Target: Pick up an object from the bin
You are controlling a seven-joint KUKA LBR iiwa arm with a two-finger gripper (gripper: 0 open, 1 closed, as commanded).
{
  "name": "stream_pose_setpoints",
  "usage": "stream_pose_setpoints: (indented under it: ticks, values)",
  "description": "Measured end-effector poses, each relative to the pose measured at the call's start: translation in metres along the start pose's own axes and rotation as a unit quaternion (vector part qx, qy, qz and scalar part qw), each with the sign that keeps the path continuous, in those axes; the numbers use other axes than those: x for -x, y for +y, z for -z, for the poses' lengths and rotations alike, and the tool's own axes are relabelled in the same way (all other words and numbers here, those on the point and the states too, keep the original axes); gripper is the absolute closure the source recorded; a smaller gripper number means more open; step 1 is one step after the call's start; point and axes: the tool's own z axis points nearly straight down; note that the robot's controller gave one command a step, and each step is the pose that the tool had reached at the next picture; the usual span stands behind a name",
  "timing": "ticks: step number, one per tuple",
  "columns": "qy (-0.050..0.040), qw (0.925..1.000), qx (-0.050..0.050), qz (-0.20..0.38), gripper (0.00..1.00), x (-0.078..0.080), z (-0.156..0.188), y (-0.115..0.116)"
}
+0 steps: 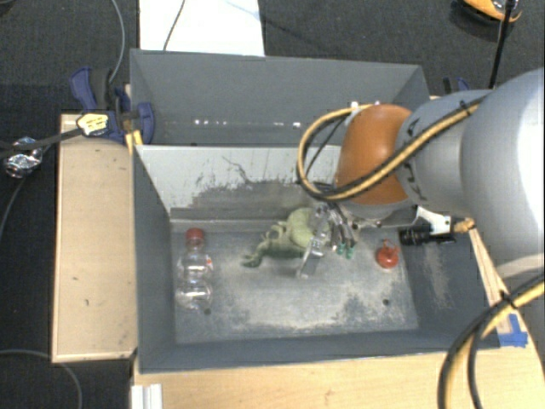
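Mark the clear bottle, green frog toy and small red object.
clear bottle (194, 273): camera view, on its body.
green frog toy (285, 237): camera view, on its body.
small red object (387, 257): camera view, its middle.

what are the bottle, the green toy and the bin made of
Bottle: clear plastic, glossy; the bin floor shows through it, and its cap is red.
Green toy: probably soft rubber or plush, matt; it has limp, sprawled limbs and no glints.
Bin: grey metal, dull and scuffed, with pale scratch marks on the floor and back wall.
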Motion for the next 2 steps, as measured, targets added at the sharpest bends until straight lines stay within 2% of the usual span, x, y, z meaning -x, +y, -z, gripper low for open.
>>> stream_pose_setpoints:
  ticks: [1,2]
  values:
    - [-0.0024,1.0000,0.001,0.005,0.00,-0.008,-0.003,0.024]
    - [-0.0015,0.9996,0.001,-0.028,1.00,-0.009,-0.002,0.042]
